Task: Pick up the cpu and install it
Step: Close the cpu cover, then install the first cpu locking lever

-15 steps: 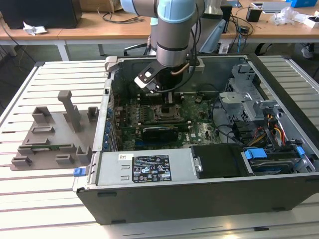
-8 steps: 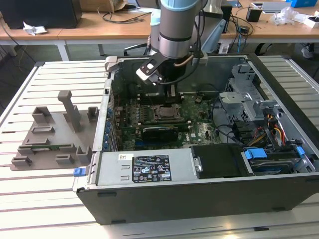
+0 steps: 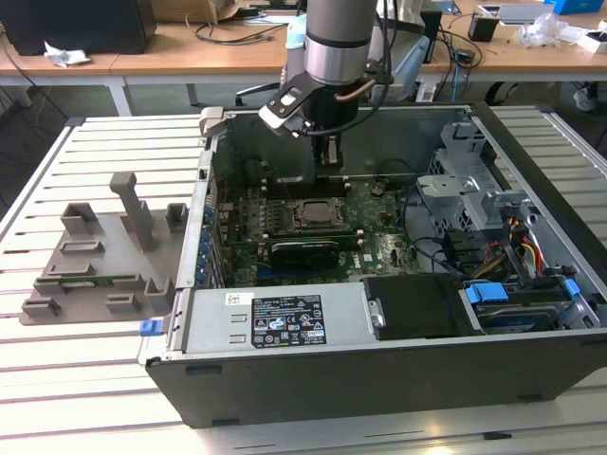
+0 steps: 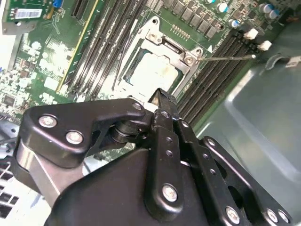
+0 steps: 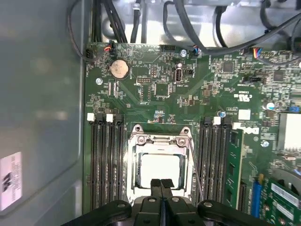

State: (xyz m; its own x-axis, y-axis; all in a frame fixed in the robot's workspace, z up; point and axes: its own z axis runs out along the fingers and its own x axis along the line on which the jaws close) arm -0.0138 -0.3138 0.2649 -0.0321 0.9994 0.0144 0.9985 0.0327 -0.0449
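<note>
The tool (image 5: 160, 183) is closed: in the first wrist view its two black fingertips are pressed together and nothing can be seen between them. It hangs inside the open computer case (image 3: 379, 379), just above the near edge of the socket frame (image 5: 160, 139). In the exterior view the tool (image 3: 329, 169) points straight down over the board.

The cpu (image 5: 160, 168) lies flat inside that metal frame. It shows as a pale, shiny square just beyond the fingertips and is not in the tool's grip. The second wrist view shows the same pale square (image 4: 153, 70) past the tip of the closed tool (image 4: 160, 99). A thin wire lever (image 5: 195, 165) runs along one side of the frame.

Rows of dark memory slots (image 5: 106, 160) flank the socket on both sides of the green motherboard (image 5: 155, 89).

The case rests on a white slatted table (image 3: 104, 152), filling its middle and the exterior view's right. A grey tray (image 3: 142, 256) with upright blocks lies on the table toward the exterior view's left edge, just beside the case.
</note>
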